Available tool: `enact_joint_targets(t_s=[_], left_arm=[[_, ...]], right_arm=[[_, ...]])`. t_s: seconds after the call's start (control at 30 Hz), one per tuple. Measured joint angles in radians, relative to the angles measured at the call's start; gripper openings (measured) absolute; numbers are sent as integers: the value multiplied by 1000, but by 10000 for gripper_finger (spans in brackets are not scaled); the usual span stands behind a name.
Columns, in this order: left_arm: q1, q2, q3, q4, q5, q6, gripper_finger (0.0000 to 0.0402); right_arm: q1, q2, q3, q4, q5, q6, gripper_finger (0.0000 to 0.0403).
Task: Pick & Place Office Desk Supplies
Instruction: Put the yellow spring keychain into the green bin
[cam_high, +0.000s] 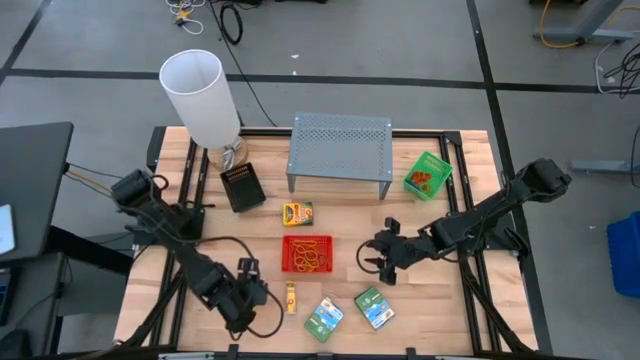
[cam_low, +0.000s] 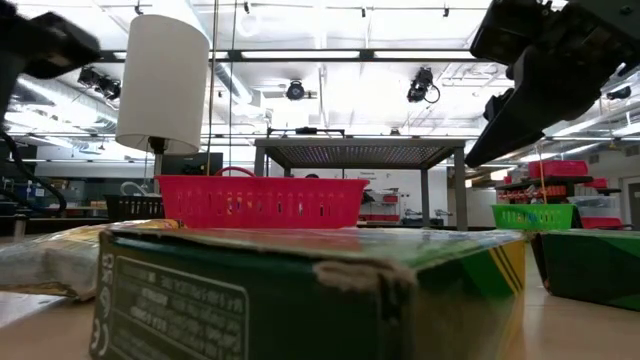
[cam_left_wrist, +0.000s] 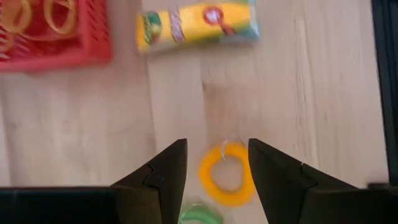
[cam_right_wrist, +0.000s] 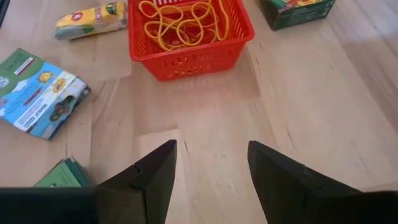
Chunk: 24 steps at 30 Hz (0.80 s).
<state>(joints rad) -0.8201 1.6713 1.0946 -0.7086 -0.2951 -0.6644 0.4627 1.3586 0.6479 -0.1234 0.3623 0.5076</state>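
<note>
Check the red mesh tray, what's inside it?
The red mesh tray holds a loose tangle of orange-yellow rubber bands, which also show from above. Whether anything lies beneath the tangle cannot be told; nothing else shows inside.

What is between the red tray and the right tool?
Only bare wood. The right wrist view shows nothing on the table between the red tray and the open right tool.
</note>
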Motion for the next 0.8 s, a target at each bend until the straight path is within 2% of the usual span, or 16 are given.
enact_joint_targets(t_s=[0.17, 0.47, 0.6, 0.8], left_arm=[[-5, 57, 0, -3, 56, -4, 176], [3, 141, 0, -63, 64, -4, 174], [10, 166, 0, -64, 109, 12, 166], [17, 202, 2, -64, 112, 38, 143]], right_arm=[[1, 0, 0, 0, 0, 0, 205], [1, 0, 0, 0, 1, -26, 205], [1, 0, 0, 0, 1, -27, 205], [1, 0, 0, 5, 1, -34, 205]])
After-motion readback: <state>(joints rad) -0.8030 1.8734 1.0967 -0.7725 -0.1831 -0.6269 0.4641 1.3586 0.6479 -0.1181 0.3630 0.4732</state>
